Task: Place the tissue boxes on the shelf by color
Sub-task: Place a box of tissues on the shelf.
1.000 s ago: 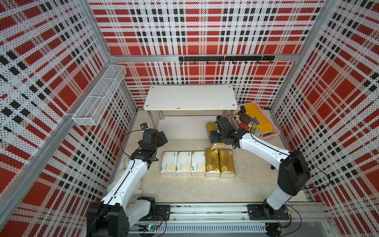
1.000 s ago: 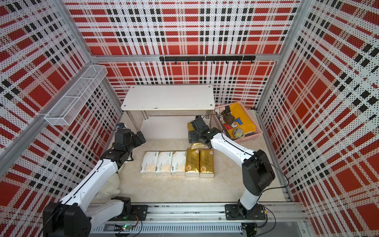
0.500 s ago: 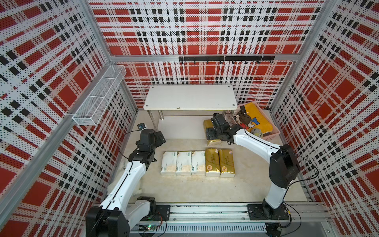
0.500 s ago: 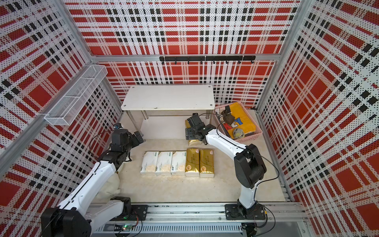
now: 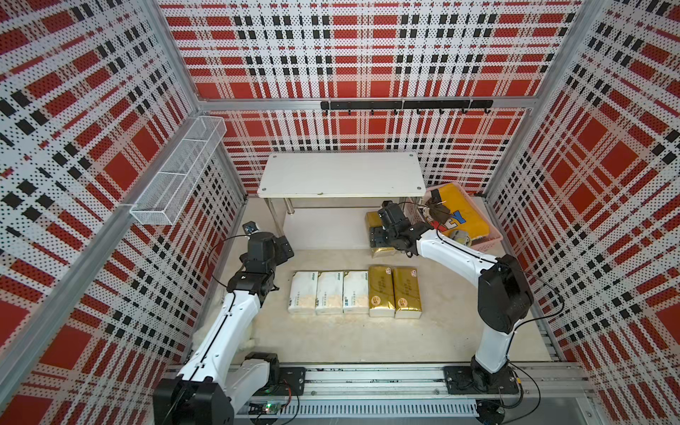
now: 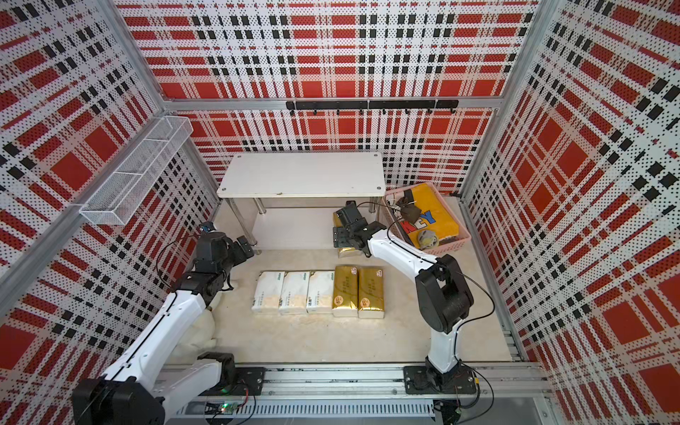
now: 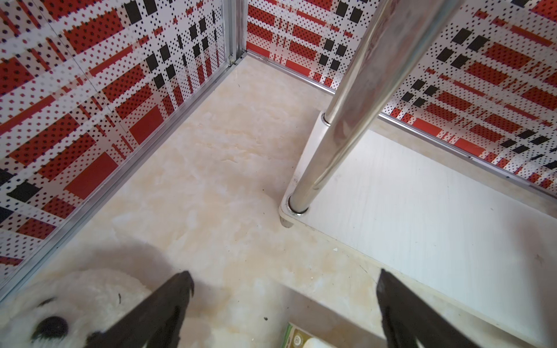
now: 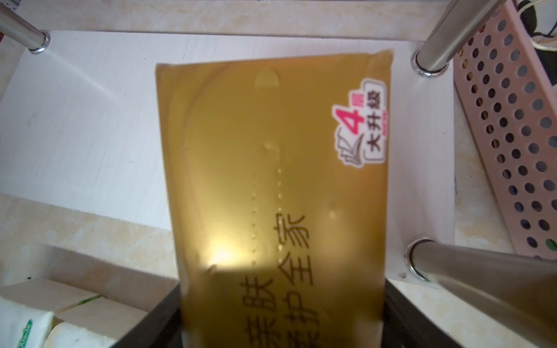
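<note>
- Packs: one gold pack (image 8: 277,180) clamped in right gripper (image 5: 381,239), over shelf (image 5: 342,176) lower board, right end; touchdown unclear
- To do: five on floor (image 5: 349,342), three white packs (image 5: 329,292), two gold packs (image 5: 393,292), one row
- Left gripper (image 7: 283,280) spread wide, empty, by shelf's left front leg
- Top board bare; beige marbled floor, plaid perforated walls, basket (image 5: 493,241) just beside shelf's right end

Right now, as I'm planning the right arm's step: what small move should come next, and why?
Probably lower the shiny gold rectangular tissue pack onto the low white shelf's bottom board, then release. The right jaws clamp its near end, and it hangs over that board's end beside the pink perforated plastic basket. Whether it touches yet is unclear.
</note>
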Controlling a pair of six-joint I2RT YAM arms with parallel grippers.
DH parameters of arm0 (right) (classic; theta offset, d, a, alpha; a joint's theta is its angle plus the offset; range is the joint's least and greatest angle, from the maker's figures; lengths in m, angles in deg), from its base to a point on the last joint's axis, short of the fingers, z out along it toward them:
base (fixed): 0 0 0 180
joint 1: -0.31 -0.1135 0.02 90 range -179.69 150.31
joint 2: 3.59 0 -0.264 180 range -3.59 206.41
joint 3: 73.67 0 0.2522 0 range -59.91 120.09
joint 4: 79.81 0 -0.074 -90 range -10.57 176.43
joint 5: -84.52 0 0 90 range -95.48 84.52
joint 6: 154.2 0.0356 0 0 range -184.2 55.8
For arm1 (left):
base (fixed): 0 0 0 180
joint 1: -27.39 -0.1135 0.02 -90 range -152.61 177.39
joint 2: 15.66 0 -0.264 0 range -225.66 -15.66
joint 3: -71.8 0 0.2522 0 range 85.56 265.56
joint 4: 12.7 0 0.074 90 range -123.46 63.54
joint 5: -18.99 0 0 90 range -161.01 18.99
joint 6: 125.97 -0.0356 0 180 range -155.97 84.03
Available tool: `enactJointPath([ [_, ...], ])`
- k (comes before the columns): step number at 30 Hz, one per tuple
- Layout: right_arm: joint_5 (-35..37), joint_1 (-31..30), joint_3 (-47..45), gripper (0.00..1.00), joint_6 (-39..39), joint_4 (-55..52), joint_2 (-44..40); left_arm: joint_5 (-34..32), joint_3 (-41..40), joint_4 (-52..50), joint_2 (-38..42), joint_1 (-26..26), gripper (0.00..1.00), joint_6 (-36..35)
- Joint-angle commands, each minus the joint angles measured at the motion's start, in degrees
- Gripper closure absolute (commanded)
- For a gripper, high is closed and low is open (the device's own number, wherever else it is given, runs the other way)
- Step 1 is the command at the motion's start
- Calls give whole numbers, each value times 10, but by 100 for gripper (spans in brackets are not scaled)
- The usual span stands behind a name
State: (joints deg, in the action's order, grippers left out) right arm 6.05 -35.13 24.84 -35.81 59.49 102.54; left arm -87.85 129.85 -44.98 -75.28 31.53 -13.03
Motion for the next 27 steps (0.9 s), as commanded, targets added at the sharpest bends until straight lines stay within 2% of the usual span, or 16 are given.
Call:
enactJointPath([
  [1,21,7,21,17,4,28,20,4,-6,0,6,-5,0,-6],
  [27,65,25,67,13,28,55,103,2,-8,0,4,-7,0,-6],
])
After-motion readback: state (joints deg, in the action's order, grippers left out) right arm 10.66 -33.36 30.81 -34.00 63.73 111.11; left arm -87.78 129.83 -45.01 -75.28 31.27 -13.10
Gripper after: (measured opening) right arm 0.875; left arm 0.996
